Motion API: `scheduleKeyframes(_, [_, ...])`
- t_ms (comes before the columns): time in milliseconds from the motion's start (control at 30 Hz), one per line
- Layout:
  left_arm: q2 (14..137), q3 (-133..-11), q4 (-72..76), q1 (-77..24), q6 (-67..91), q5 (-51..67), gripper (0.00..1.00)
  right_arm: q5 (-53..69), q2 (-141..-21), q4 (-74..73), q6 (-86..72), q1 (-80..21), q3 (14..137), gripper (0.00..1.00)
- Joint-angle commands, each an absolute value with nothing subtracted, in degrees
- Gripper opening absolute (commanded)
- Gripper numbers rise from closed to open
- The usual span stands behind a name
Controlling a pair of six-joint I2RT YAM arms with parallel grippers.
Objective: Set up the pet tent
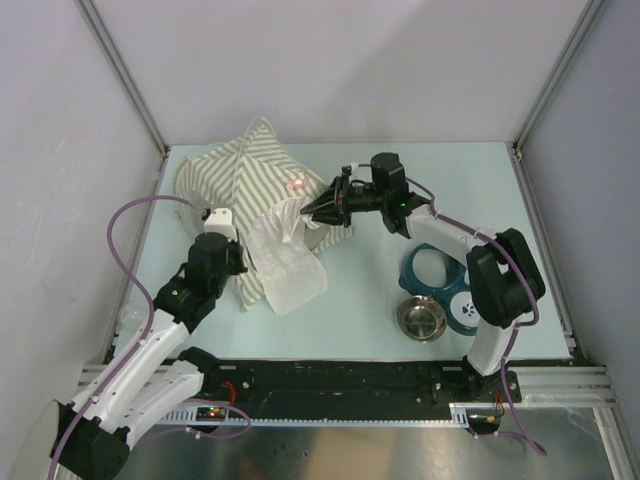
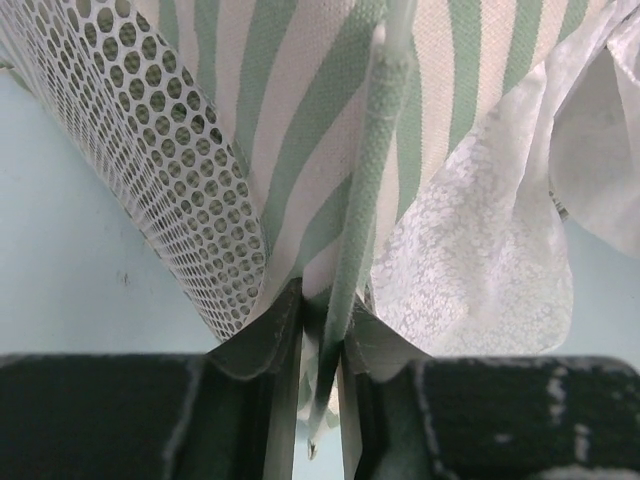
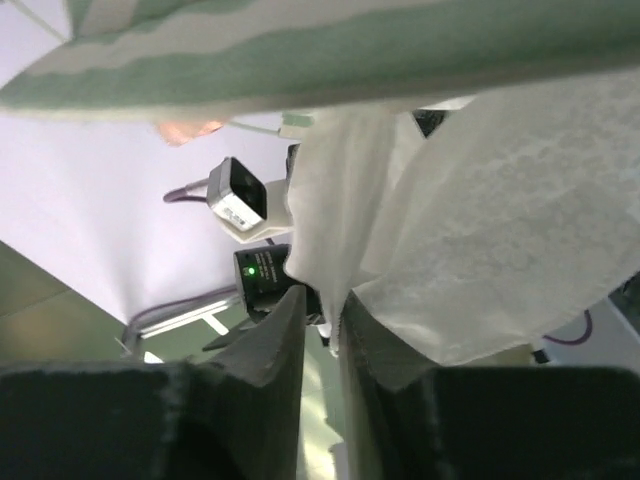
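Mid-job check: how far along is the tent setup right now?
Done: the pet tent is partly raised, its striped top peaked near the back of the table. In hand: the left gripper pinches a striped seam beside the mesh window; the right gripper pinches the sheer white flap. Left: the body looks taut but the flap crumpled, so it is not standing open yet.
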State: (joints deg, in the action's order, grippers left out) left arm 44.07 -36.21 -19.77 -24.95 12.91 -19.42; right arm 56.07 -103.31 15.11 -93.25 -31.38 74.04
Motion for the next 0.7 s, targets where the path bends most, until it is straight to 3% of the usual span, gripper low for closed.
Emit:
scheduleKeyframes(0, [45.20,-38.25,-18.75,-24.35,12.63,-22.91,0.22,54.96,-98.00,10.39,-84.68,-31.35,77.35,0.33])
scheduleKeyframes(100, [44.82,-38.03,-18.46,-24.35,12.58,-22.63,0.22,41.36,-95.12,-13.91,-58.78,-31.47,80.51,0.55])
scheduleKeyframes(267, [43.74,-37.48,-18.36,-24.38,12.53,-22.35,0.24,24.56,-93.00,-31.25,-37.12,-32.37,79.68,0.61])
scheduleKeyframes(367, [43.35,-37.26,-18.31,-24.37,12.68,-22.49,0.26,11.06,-87.77,-29.30,-29.47,-35.48,74.02,0.65])
scheduleKeyframes(433, [43.03,-37.09,-18.35,-24.35,12.95,-22.41,0.28,6.06,-85.33,-24.79,-26.57,-36.47,68.82,0.62])
scheduleKeyframes(533, [42.86,-36.95,-18.32,-24.35,13.22,-22.12,0.31,7.24,-83.52,-15.01,-20.44,-37.12,63.17,0.55])
scheduleKeyframes(667, [42.56,-36.82,-18.28,-24.40,13.12,-21.50,0.37,5.71,-83.95,-4.46,-8.70,-42.55,59.17,0.61])
